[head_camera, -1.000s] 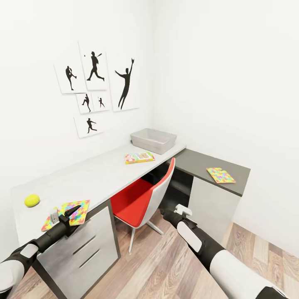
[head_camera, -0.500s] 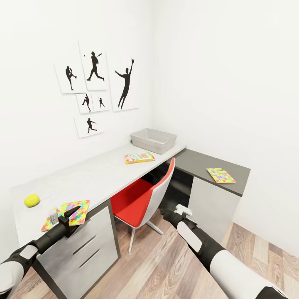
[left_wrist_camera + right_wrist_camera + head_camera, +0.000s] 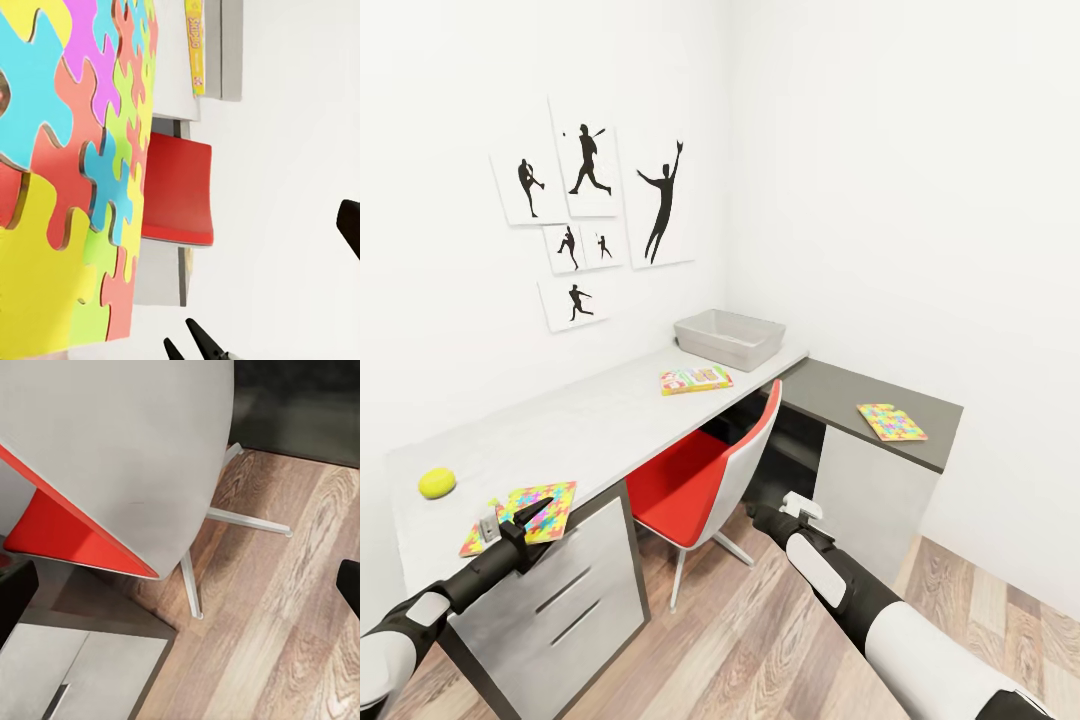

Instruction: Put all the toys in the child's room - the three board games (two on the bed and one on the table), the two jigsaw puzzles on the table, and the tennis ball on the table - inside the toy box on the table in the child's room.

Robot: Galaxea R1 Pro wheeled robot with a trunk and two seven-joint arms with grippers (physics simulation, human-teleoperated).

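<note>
Item: jigsaw puzzle, thin multicolour sheet, flat on the table at the end farthest from the toy box, one corner at or just past the table edge. Left gripper at the sheet's edge, fingers spread apart, that edge between them; contact with the sheet not determinable. Right gripper low beside the red chair, well short of the toy box, finger state not determinable. Other stock: tennis ball beyond the sheet, farther again from the toy box; board game near the toy box, lying flat; second jigsaw puzzle on the dark corner section, apart from the toy box on its other side. Toy box seemingly empty, so task judged barely begun. Hazards: sheet too thin for a top-down pinch, hence likely to slide away instead of lifting; a push off the edge onto the floor if nudged away from the toy box; a shallow corner grip liable to let the sheet droop, swing or slip out during the long carry to the toy box; tennis ball prone to rolling off if clipped; right arm at risk of catching the red chair on any reach toward the toy box.
</note>
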